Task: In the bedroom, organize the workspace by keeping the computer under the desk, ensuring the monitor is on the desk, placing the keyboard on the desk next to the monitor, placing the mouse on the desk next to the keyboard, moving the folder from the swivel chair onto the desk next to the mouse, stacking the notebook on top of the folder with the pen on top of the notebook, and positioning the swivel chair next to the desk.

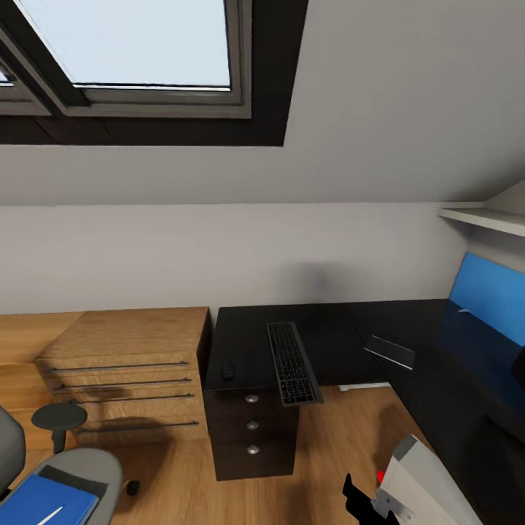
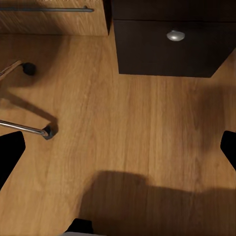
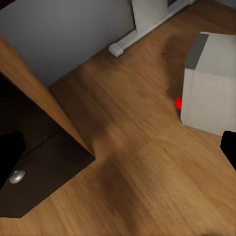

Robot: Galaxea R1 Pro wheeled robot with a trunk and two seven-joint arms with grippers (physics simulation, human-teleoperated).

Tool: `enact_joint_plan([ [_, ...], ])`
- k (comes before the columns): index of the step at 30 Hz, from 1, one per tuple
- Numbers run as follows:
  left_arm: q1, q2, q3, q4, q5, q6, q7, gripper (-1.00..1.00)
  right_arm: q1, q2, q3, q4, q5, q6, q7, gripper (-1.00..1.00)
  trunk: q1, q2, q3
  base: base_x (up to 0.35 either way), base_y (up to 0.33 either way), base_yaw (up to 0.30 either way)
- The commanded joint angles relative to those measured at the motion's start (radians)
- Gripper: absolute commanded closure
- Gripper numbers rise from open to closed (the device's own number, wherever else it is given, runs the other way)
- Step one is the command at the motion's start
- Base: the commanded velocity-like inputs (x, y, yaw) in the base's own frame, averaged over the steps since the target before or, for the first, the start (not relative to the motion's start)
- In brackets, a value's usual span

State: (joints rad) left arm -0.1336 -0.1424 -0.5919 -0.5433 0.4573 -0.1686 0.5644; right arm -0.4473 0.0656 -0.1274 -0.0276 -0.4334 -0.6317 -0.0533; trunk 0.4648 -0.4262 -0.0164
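- Attic bedroom, warm wood floor: the matte black L-shaped desk carries the slim dark keyboard, overhanging the front edge, and the small mouse to its side.
- The blue folder lies on the grey swivel chair; fetching it looks next.
- Left claw and right claw hang spread wide over the floor, empty.

chair: cut by head view's lower-left edge, back and base mostly out of frame | blue item on seat: cut by bottom edge | right gripper: partly cut by bottom edge, jaw state unreadable | blue panel: cut by right edge | mouse: too small for detail
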Motion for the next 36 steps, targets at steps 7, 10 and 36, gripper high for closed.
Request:
enact_joint_plan([
  [7,-0.002,0.0,-0.008,0.0,0.011,-0.007,0.006,-1.0,-0.001,0.0,-0.008,0.0,0.01,-0.002,-0.005,-1.0,0.001,-0.002,-0.002,0.006,0.0,-0.002],
  [10,-0.001,0.0,-0.008,0.0,0.011,-0.007,0.006,-1.0,-0.001,0.0,-0.007,0.0,0.01,-0.002,-0.005,-1.0,0.001,-0.002,-0.002,0.001,0.0,0.0],
  [36,-0.001,0.0,-0.008,0.0,0.011,-0.008,0.006,-1.0,-0.001,0.0,0.012,0.0,0.01,-0.001,-0.005,-1.0,0.001,-0.002,-0.002,0.056,0.0,0.0],
])
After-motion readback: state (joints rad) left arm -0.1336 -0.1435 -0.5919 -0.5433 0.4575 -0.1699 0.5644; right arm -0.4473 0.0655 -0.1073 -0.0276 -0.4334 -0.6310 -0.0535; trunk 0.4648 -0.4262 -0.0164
